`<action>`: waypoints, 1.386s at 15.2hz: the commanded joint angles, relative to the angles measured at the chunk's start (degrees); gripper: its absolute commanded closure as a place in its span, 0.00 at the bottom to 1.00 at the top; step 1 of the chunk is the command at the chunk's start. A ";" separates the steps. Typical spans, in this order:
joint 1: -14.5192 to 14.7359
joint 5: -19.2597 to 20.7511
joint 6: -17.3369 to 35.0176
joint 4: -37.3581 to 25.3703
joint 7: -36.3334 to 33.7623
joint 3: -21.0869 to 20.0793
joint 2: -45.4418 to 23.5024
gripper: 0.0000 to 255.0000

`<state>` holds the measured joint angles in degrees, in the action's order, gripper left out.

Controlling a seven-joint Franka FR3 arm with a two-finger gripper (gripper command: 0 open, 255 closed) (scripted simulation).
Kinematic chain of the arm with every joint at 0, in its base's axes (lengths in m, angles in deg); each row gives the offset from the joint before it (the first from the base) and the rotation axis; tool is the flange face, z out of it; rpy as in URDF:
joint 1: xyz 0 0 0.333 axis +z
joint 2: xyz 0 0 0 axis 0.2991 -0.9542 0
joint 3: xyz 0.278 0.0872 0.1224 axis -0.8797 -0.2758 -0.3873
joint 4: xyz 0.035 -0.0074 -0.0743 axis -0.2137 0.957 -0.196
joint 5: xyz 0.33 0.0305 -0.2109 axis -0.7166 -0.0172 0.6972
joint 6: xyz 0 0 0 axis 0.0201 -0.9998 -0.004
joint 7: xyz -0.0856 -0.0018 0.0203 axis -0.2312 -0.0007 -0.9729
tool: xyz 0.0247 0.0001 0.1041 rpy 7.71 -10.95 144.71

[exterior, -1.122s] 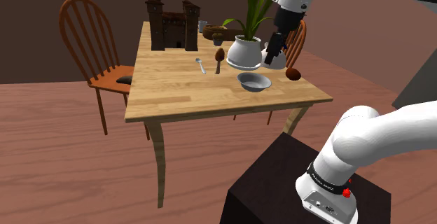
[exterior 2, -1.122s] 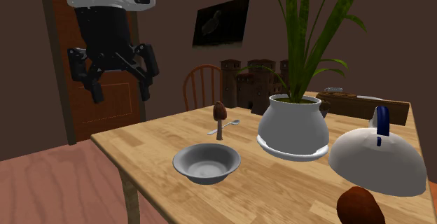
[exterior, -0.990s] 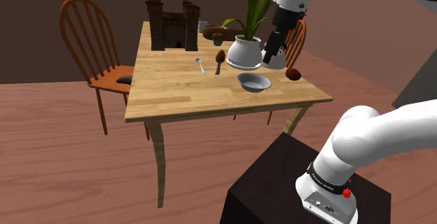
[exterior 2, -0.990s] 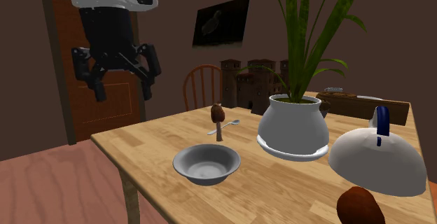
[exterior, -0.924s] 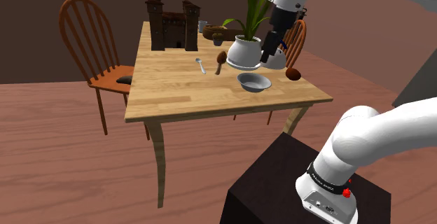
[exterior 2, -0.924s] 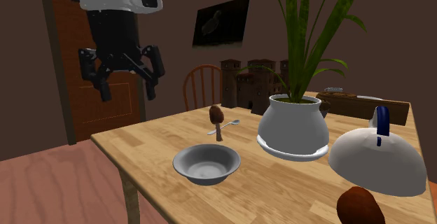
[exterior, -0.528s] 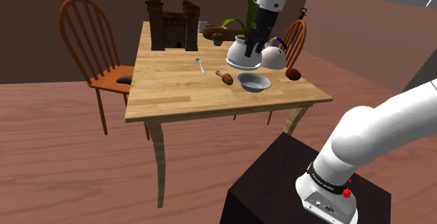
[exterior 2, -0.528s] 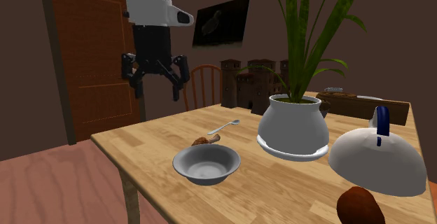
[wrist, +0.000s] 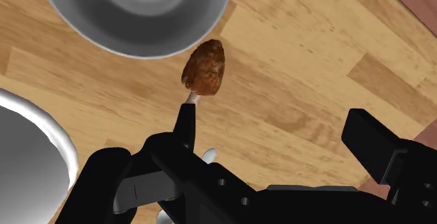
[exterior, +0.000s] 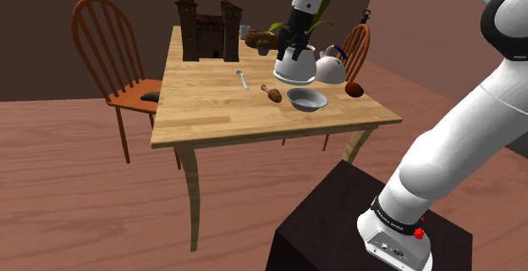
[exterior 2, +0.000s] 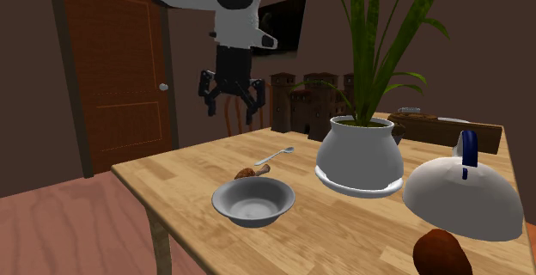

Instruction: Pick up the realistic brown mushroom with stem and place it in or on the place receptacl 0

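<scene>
You had the gripper [exterior 2: 230,114] wide open and empty, high over the table [exterior: 199,113]. The mushroom [wrist: 206,67] lay on its side just beside the bowl [exterior 2: 258,198], cap toward the rim, stem pointing away. In the wrist view it sat ahead of one finger, not between the two. The step, I judge, was the approach: you needed to centre the gap on the cap, set the fingers across the stem's line, and come straight down. The rim left little room, so a finger could have knocked the bowl.
</scene>
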<state>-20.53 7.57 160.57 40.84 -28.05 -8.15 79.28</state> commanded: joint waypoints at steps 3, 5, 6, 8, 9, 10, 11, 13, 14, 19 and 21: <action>-1.15 -3.65 -0.08 -7.98 0.33 2.13 -9.06 0.00; -1.90 -5.69 -0.72 -12.64 0.38 2.99 -13.77 0.00; -2.34 -6.75 -1.14 -15.10 0.38 3.38 -16.16 0.00; -3.36 -8.94 -2.22 -20.31 0.27 4.04 -21.06 0.00; -3.95 -10.05 -2.87 -23.08 0.15 4.31 -23.57 0.00; -4.61 -11.17 -3.60 -25.99 -0.02 4.52 -26.13 0.00; -5.32 -12.28 -4.41 -29.04 -0.26 4.68 -28.76 0.00; -5.51 -12.68 -3.94 -29.38 -0.31 4.58 -29.68 0.00; -5.35 -12.69 -3.17 -28.57 -0.25 4.51 -29.62 0.00; -4.52 -12.85 1.01 -24.45 0.12 4.14 -29.56 0.00; -4.52 -12.85 1.01 -24.44 0.12 4.14 -29.55 0.00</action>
<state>-25.07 -5.25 161.34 16.29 -27.96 -3.99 49.83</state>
